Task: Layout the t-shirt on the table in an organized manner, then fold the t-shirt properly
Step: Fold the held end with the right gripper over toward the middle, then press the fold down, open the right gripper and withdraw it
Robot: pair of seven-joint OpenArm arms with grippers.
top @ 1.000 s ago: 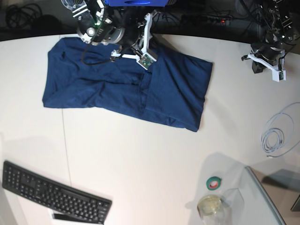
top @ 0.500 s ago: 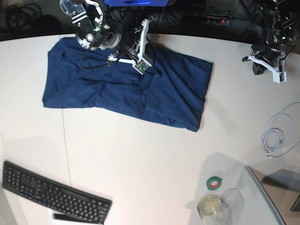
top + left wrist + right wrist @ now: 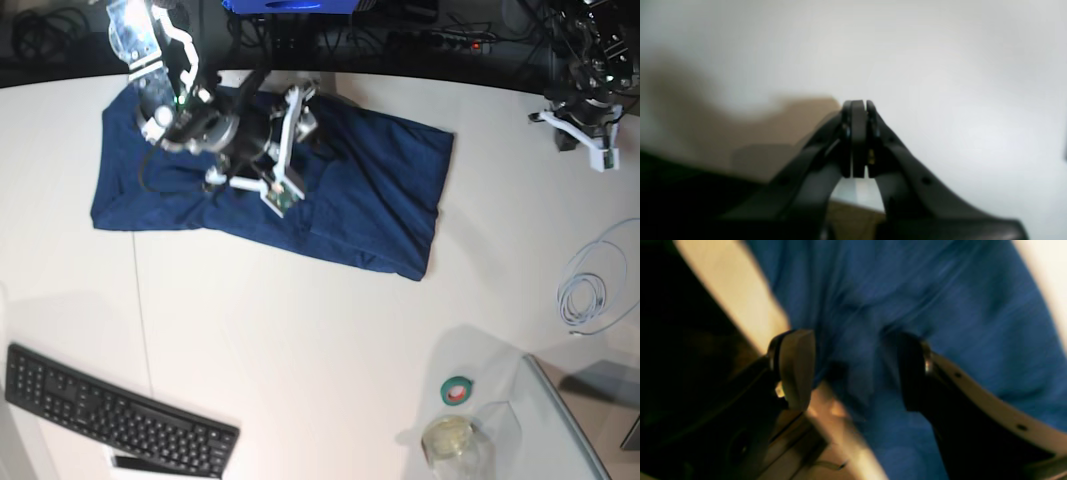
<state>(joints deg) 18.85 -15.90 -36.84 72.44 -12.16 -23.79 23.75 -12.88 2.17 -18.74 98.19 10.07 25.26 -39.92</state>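
The t-shirt (image 3: 290, 190) lies spread and partly folded at the far side of the worktop (image 3: 320, 330). The right hand (image 3: 853, 373) hovers over it, spread apart and grasping nothing, probably between folds, while the left hand (image 3: 858, 140) waits clenched and empty at the far edge, clear of the cloth

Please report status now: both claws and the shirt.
Left claw shut, empty. Right claw open above shirt. Shirt partly folded on table. Nothing in the way.

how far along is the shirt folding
Done: the t-shirt lies on the table in a rough folded band. In hand: nothing; the right hand is open over the cloth, the left hand shut, off the shirt. Left: smoothing wrinkles and finishing folds.
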